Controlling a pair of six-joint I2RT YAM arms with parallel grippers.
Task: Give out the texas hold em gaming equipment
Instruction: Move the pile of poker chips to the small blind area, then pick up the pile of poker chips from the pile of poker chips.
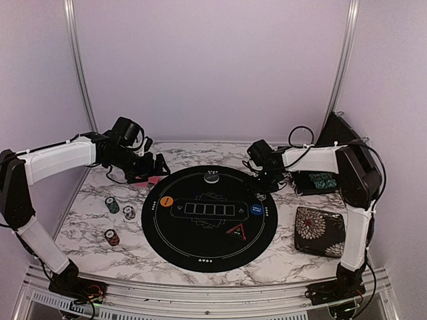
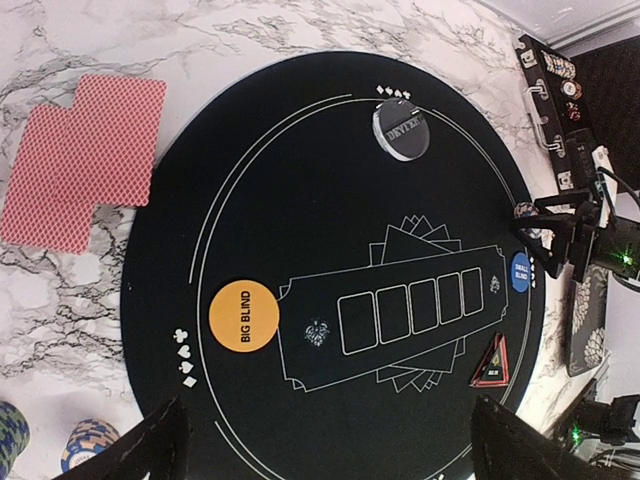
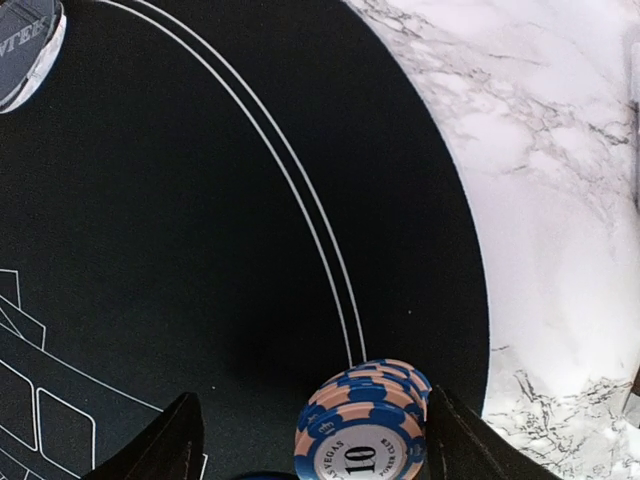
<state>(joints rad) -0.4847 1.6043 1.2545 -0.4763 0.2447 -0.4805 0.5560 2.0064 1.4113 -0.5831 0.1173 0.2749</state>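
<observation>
A plain wall [image 1: 213, 67] of pale lilac-white rises well behind the left gripper [image 1: 157, 165] and the right gripper [image 1: 262, 181], with nothing marked on it. Side walls of the same tint close in on the outer side of each gripper. Two aluminium posts stand at the back corners, one [image 1: 79, 67] behind the left gripper and the other [image 1: 343, 60] behind the right gripper (both lean outward toward the top). Under both grippers spreads a table top [image 1: 280, 260] of white marble pattern with grey veins. A metal rail [image 1: 200, 293] edges its near side. The light is soft and even, the shadows faint.
</observation>
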